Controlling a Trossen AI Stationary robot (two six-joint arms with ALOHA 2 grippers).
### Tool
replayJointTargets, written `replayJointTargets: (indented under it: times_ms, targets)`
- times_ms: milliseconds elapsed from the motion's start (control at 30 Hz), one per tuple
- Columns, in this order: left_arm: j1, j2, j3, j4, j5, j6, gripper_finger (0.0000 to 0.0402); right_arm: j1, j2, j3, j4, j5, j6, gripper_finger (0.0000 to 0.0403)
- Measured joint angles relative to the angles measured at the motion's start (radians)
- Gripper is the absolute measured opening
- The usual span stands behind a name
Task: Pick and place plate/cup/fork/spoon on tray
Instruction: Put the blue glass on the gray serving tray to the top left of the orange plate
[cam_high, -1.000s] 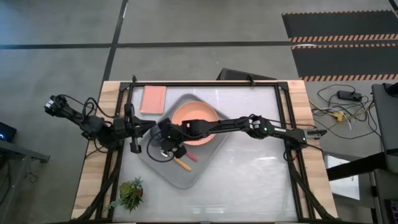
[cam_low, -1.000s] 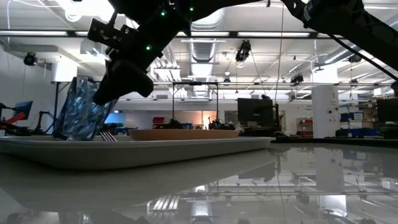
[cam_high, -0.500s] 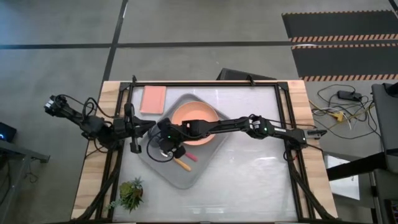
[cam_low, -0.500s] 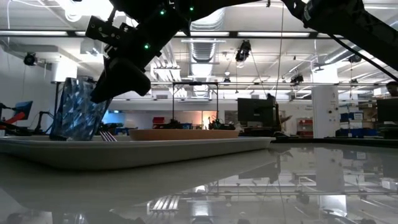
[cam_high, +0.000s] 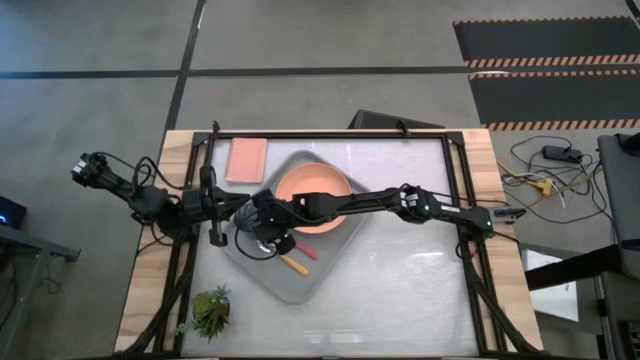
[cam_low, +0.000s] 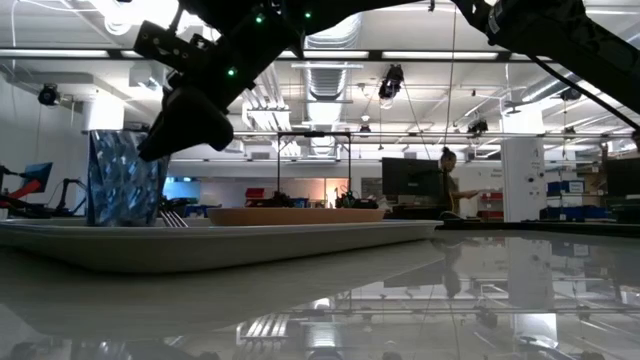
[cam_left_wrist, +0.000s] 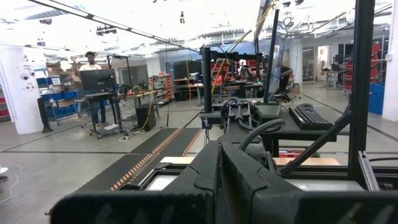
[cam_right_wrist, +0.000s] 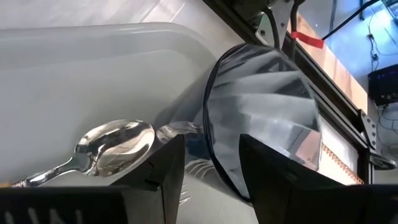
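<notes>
The light grey tray (cam_high: 300, 285) lies left of centre. On it are the salmon plate (cam_high: 325, 195), the pink-handled fork (cam_high: 308, 252) and the orange-handled spoon (cam_high: 295, 265), whose bowl shows in the right wrist view (cam_right_wrist: 118, 143). The dark faceted cup (cam_low: 122, 178) stands upright on its base at the tray's left end. My right gripper (cam_right_wrist: 211, 155) is open over the cup's rim (cam_right_wrist: 214, 124), with one finger outside the wall and one over the opening, a gap showing on each side. My left gripper (cam_high: 215, 235) is shut and empty at the tray's left edge.
A flat pink rectangle (cam_high: 246, 158) lies on the table beyond the tray's far left corner. A small plant (cam_high: 210, 310) stands at the near left. A black frame (cam_high: 455, 190) borders the table. People stand in the room behind (cam_low: 445, 180).
The cup was tilted under my right gripper and now stands upright with its base flat on the tray. My right gripper has shifted slightly toward the table's left edge and a little up.
</notes>
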Motion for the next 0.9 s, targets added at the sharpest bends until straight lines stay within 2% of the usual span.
replayJointTargets:
  times_ms: [333,900]
  targets:
    - [0.000,0.000,0.000,0.000,0.000,0.000,0.0000,0.000,0.000,0.000,0.024,0.000,0.031,0.0140]
    - [0.000,0.000,0.000,-0.010,0.000,0.001,0.0000,0.008,-0.009,0.000,0.051,0.000,0.082,0.0169]
